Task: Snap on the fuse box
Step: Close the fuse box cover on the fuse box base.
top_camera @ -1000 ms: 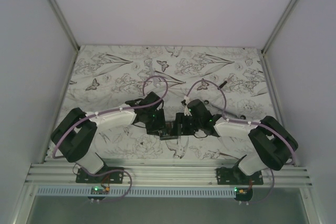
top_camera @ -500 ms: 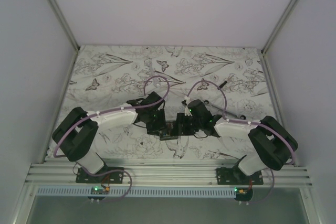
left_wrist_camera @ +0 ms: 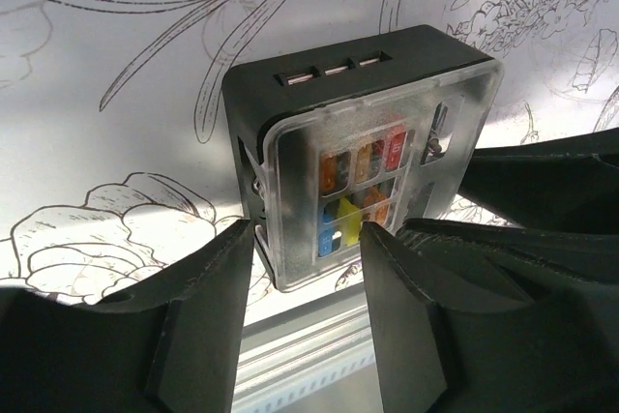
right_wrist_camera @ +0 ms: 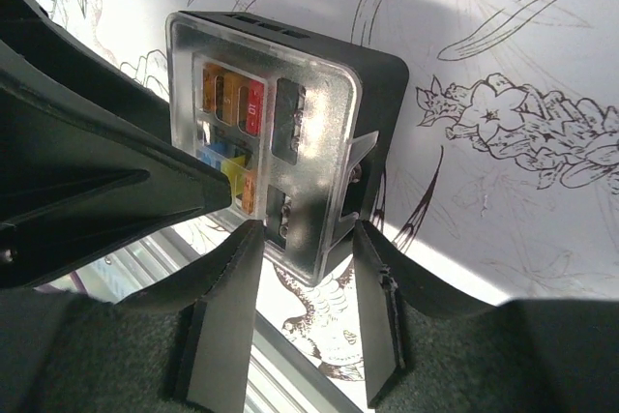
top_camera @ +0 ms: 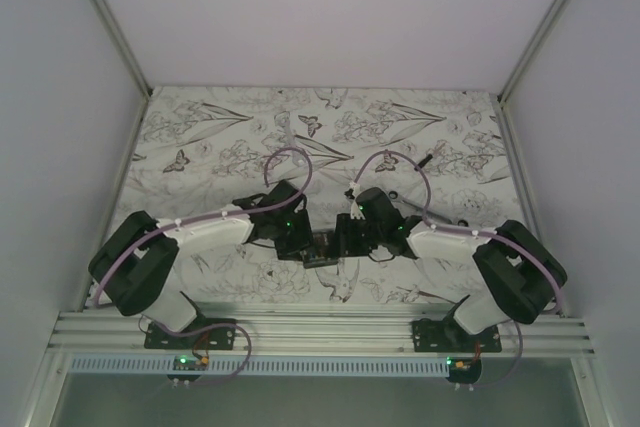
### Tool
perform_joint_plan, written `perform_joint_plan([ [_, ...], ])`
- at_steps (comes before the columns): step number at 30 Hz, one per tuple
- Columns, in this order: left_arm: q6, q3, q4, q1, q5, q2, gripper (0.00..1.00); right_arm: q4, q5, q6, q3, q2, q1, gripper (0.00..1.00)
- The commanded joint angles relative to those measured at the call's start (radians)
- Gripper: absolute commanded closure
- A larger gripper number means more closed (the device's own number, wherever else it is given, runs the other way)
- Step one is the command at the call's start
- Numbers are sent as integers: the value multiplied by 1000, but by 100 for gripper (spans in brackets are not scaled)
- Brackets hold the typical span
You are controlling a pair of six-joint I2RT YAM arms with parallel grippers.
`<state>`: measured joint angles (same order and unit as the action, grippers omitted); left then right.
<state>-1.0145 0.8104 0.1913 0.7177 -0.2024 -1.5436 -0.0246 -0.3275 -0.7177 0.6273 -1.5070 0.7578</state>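
The fuse box (top_camera: 322,247) is a small black box whose clear cover (left_wrist_camera: 387,171) shows orange, red, yellow and blue fuses. It rests on the flower-print table between both grippers. My left gripper (top_camera: 303,243) is partly open around its left end; in the left wrist view the fuse box (left_wrist_camera: 290,94) sits between the tips of that gripper (left_wrist_camera: 311,244). My right gripper (top_camera: 346,240) is shut on the other end. In the right wrist view the fuse box (right_wrist_camera: 377,103) has its corner pinched by that gripper (right_wrist_camera: 302,239), one finger on the clear cover (right_wrist_camera: 309,181) and one on the black side.
A short black stick (top_camera: 425,160) lies on the table at the back right. A thin metal tool (top_camera: 447,219) lies beside the right forearm. An aluminium rail (top_camera: 320,327) runs along the near edge, and white walls close in both sides and the back.
The right gripper's jaws have narrowed onto the fuse box. The left arm's elbow has dropped down and to the left, and its wrist has shifted slightly. The box has stayed in place.
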Motion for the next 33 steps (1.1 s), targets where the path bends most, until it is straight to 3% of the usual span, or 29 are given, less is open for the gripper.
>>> perform_joint_plan([
  [1,11,-72,82,6,78,-7,48,65,92,68,18,3,18,58],
  [7,46,-46,92,-36,59,79,38,102,101,107,91,27,8,48],
  [14,101,-1,98,-118,38,85,37,84,71,147,124,41,-58,45],
  [24,141,101,98,-143,-6,-28,48,20,-34,162,193,-101,-84,48],
  [33,137,77,78,-140,-41,-109,60,-11,-73,166,167,-188,-84,56],
])
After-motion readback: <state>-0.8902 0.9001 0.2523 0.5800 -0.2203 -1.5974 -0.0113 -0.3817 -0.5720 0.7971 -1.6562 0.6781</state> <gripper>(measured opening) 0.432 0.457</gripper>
